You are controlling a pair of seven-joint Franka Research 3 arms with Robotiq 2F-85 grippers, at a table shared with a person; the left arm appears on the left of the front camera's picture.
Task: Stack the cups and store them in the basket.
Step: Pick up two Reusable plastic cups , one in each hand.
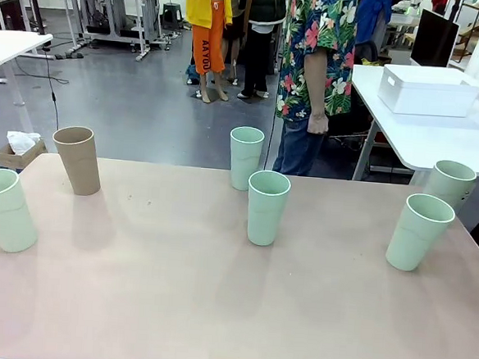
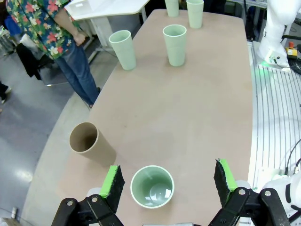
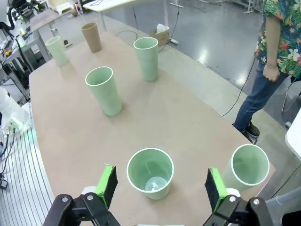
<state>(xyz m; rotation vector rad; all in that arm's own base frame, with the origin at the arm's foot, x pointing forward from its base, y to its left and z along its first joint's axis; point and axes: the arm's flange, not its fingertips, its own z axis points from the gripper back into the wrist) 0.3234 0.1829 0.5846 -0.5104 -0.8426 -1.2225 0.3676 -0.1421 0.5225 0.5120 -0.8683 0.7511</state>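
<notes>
We are at the start: six cups [image 1: 267,206] stand apart on the bench [image 1: 174,290], none stacked. Left hand [image 2: 168,180] and right hand [image 3: 161,183] hang spread, each above a cup. Next, we judge, comes lowering and pinching one. The basket [image 1: 426,92] sits well away on a side bench [image 1: 440,136].

Six tall tapered cups stand upright, mouths up and all apart, on the beige table [image 1: 173,306]. The far-left mint cup [image 1: 3,208] is at the left edge, with the tan-brown cup [image 1: 76,160] behind it. The rear middle mint cup [image 1: 245,157] stands at the far edge, and the front middle mint cup [image 1: 267,206] is just before it. The right front mint cup [image 1: 417,231] and right rear mint cup [image 1: 450,184] stand close together at the right end. The basket [image 1: 427,90], white and rectangular, sits on a separate white table [image 1: 439,140] beyond.
</notes>
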